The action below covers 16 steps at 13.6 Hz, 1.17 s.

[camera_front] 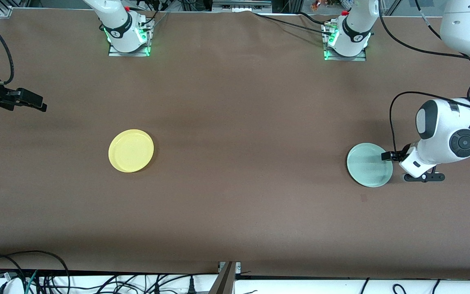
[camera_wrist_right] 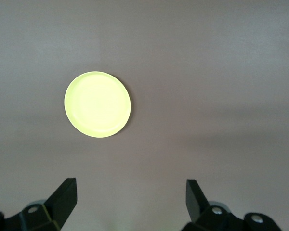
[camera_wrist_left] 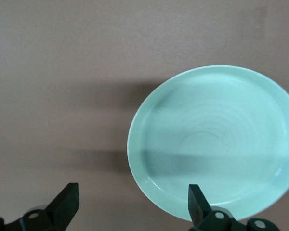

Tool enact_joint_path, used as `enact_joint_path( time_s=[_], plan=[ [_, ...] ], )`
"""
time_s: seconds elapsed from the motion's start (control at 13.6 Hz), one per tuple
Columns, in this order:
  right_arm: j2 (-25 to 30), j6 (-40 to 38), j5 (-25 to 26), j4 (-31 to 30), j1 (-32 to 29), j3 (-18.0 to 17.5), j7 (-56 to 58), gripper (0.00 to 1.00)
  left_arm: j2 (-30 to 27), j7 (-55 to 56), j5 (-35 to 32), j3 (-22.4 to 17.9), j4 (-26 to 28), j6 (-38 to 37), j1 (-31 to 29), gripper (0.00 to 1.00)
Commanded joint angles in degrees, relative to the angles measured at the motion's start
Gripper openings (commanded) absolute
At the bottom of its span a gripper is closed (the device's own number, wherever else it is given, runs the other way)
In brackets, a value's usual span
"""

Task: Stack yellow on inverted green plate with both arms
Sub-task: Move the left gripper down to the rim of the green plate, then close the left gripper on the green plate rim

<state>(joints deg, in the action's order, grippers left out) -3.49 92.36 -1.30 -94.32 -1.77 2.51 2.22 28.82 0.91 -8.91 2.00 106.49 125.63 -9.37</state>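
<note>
A: Progress?
B: None yet. Green plate (camera_front: 369,165) sits rim-up toward the counter's (camera_front: 235,220) left-arm end, left pincer (camera_front: 390,155) gaping empty at its rim.
A: Yellow plate (camera_front: 131,150)?
B: Untouched; right pincer (camera_front: 35,102) wide, empty, waiting.

So two plates on the counter (camera_front: 235,220), well apart from each other. The yellow plate (camera_front: 131,150) sits toward the right arm's end, rim up, and the green plate (camera_front: 369,165) toward the left arm's end, also rim up, a touch nearer the front camera. The left claw (camera_front: 386,155) is low at the green plate's edge, fingers spread. The right claw (camera_front: 35,103) hangs over the counter's end, well away from the yellow plate, fingers apart too.
</note>
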Motion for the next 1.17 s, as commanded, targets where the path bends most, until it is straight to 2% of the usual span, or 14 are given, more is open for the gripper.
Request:
enact_joint_path(
  time_s=[0.0, 0.15, 0.37, 0.81, 0.95, 1.1],
  plan=[
    [-0.1, -0.1, -0.6, 0.6, -0.2, -0.1, 0.2, 1.00, 1.5, 0.5, -1.6, 0.4, -0.8, 1.1, -1.2, 1.00],
    [-0.2, 0.0, -0.6, 0.6, -0.2, -0.1, 0.2, 1.00, 2.2, 0.5, -1.6, 0.4, -0.8, 1.2, -1.5, 1.00],
    [0.2, -0.8, -0.6, 0.5, -0.2, 0.0, 0.2, 1.00, 3.4, 0.4, -1.5, 0.5, -0.6, 3.0, -2.5, 0.89],
    [-0.3, 1.2, -0.5, 0.7, 0.0, -0.1, -0.1, 1.00, 5.2, -0.1, -1.5, 0.5, -0.4, 6.4, -3.6, 0.82],
    [-0.3, 1.3, -0.6, 0.6, 0.0, -0.1, -0.1, 1.00, 5.4, -0.1, -1.5, 0.5, -0.4, 6.4, -3.6, 0.72],
    [-0.2, 1.2, -0.6, 0.6, 0.0, -0.1, -0.1, 1.00, 5.4, -0.1, -1.5, 0.5, -0.3, 6.4, -3.6, 0.56]
  ],
)
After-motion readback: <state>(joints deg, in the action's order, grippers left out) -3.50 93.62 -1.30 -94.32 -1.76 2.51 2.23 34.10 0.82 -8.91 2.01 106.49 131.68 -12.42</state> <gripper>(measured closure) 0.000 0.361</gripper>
